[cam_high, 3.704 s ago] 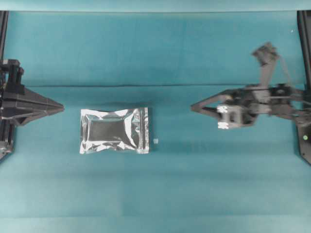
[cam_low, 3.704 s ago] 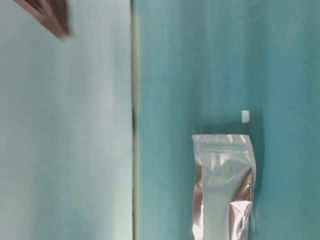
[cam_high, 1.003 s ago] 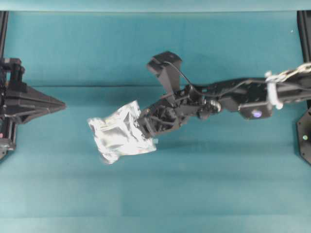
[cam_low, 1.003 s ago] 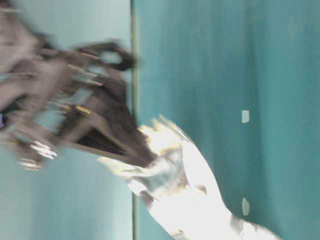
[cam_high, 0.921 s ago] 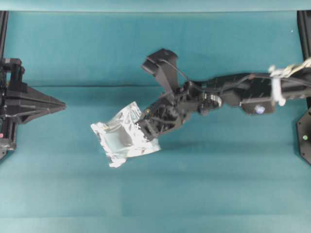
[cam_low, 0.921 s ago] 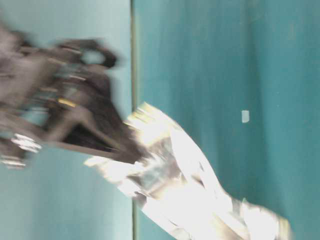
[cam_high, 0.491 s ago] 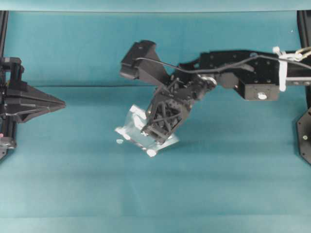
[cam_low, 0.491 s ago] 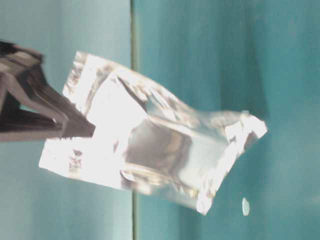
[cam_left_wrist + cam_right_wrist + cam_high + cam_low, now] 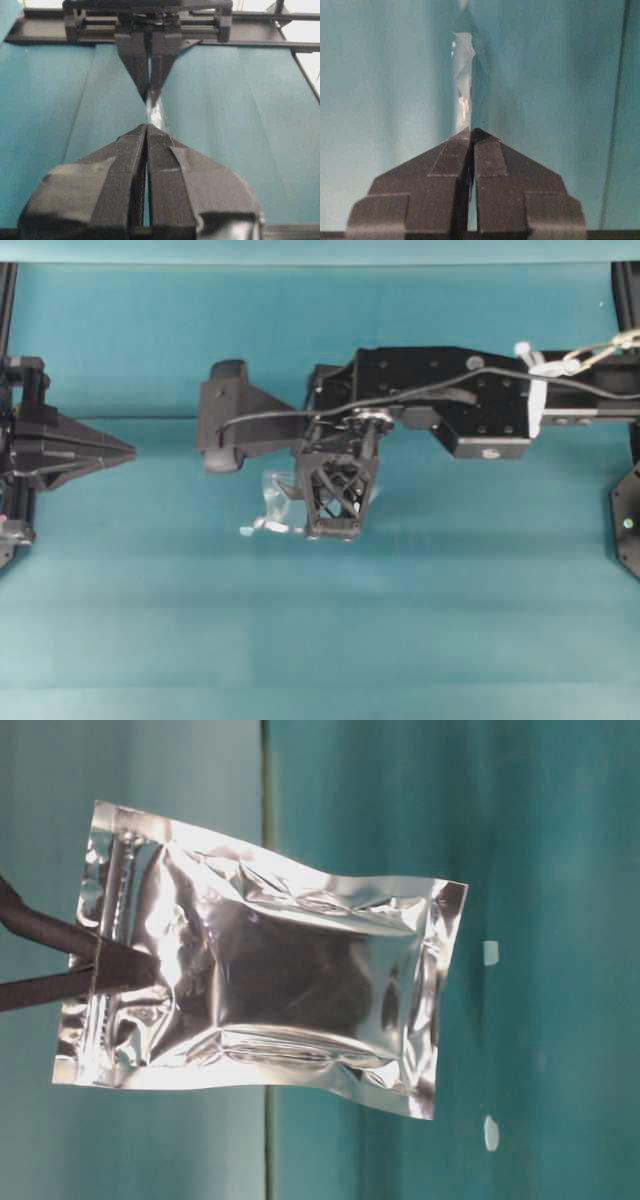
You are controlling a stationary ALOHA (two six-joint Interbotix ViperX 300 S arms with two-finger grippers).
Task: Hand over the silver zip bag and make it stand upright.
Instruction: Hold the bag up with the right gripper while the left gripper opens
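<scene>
The silver zip bag (image 9: 300, 980) is off the table, crinkled foil with a darker centre. My right gripper (image 9: 150, 968) is shut on its zip strip. Seen from above, the right gripper (image 9: 330, 508) points down at mid-table and only a sliver of the bag (image 9: 272, 502) shows left of it. The right wrist view has the bag (image 9: 462, 75) edge-on beyond the shut tips (image 9: 471, 131). My left gripper (image 9: 128, 452) rests shut and empty at the far left. It faces the bag (image 9: 154, 112), which hangs from the right gripper (image 9: 149, 92) just past the left tips (image 9: 148, 127).
Two small white specks (image 9: 490, 952) (image 9: 490, 1132) lie on the teal cloth under the bag. The right arm (image 9: 470, 400) stretches across the right half of the table. A black frame rail (image 9: 150, 35) runs behind it.
The right arm has raised the bag off the cloth and turned it, so the gripper now points down and the bag hangs edge-on from above. The left gripper has not moved.
</scene>
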